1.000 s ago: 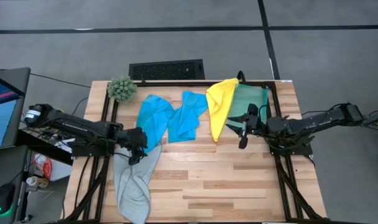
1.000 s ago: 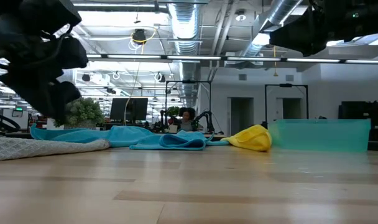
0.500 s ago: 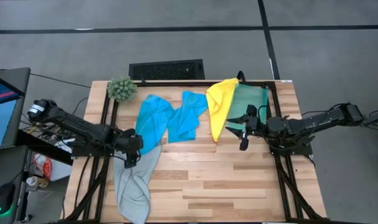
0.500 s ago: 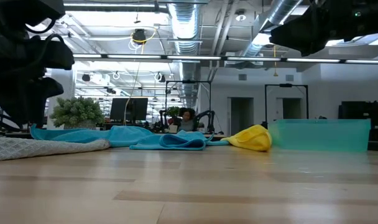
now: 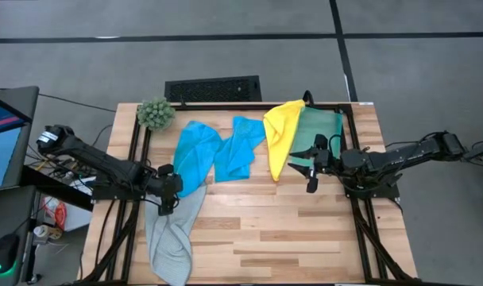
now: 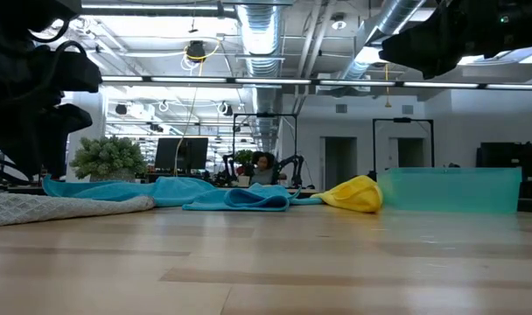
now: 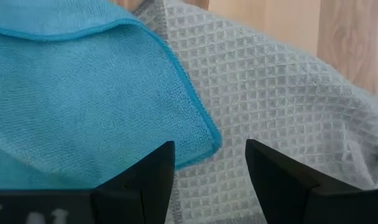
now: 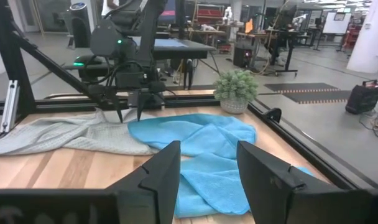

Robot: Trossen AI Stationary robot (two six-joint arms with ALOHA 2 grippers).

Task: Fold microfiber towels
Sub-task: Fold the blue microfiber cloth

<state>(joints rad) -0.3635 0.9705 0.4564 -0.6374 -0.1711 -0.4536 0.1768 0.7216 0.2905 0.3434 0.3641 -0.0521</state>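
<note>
Two bright blue microfiber cloths (image 5: 195,157) (image 5: 240,148) lie beside a vivid yellow soft cloth (image 5: 281,137) and a teal green translucent bin (image 5: 319,127) on the pale, banded wooden tabletop (image 5: 281,230). The larger pale grey cloth (image 7: 282,106) shows a fine waffle-grid weave, while the blue one has a darker stitched edge. The fuzzy round plant (image 5: 155,114) is muted green, and both arms are dark.

plant (image 5: 156,114): table's far-left corner; upright | floor vent (image 5: 213,88): just beyond wooden table (image 5: 281,230)

The grey towel (image 7: 288,93) is waffle-weave cloth, the blue towel (image 7: 71,93) a fine, soft nap with stitched edging; the table (image 5: 273,230) is smooth pale wood planking.
</note>
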